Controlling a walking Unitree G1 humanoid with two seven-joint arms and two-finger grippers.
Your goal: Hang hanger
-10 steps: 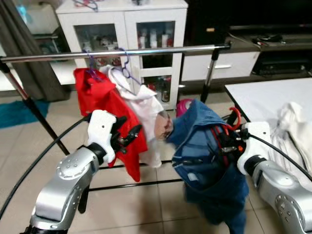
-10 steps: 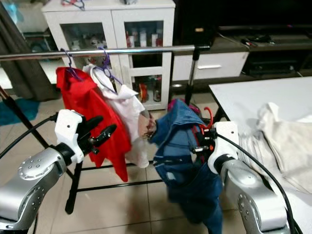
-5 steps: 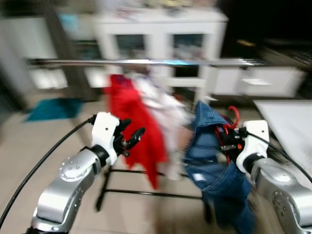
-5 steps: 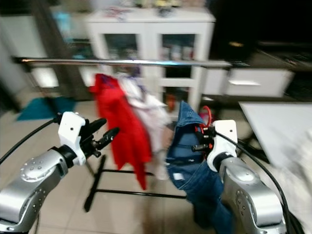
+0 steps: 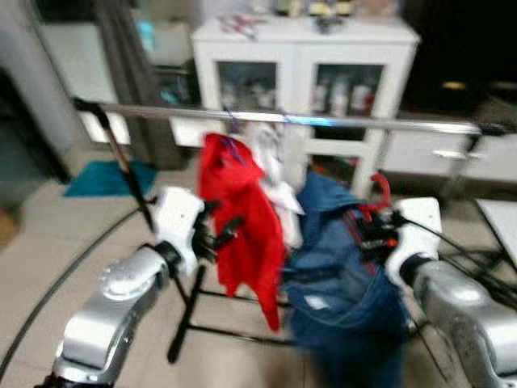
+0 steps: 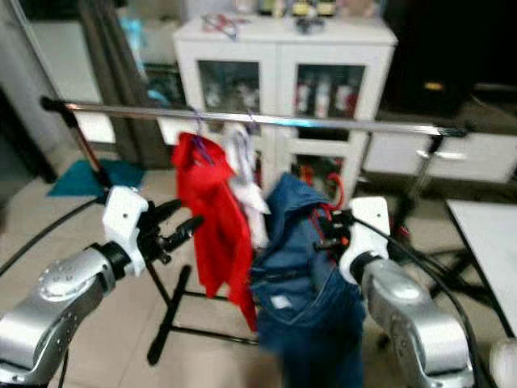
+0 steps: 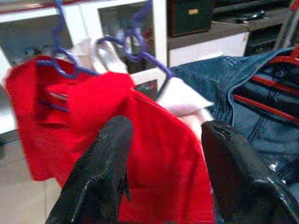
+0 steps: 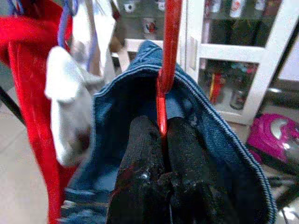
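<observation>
Right end effector (image 8: 161, 140) pinches a red hanger (image 8: 168, 56) carrying denim (image 6: 303, 267) below the rail (image 6: 323, 123); left end effector (image 7: 166, 154) gapes empty beside a red shirt (image 6: 212, 226).

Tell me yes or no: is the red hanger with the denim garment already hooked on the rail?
No: the right gripper holds the red hanger below the rail.

metal rail (image 6: 339, 124) of a clothes rack runs across in front of a white cabinet (image 6: 279, 56); black legs and base bars stand on beige tiled floor (image 6: 105, 323). hanging from rail on purple hangers (image 7: 135, 39): red garment (image 6: 212, 218) & white garment (image 6: 246, 190) touching beside it. teal mat (image 5: 109, 176) lies on floor behind rack.
</observation>
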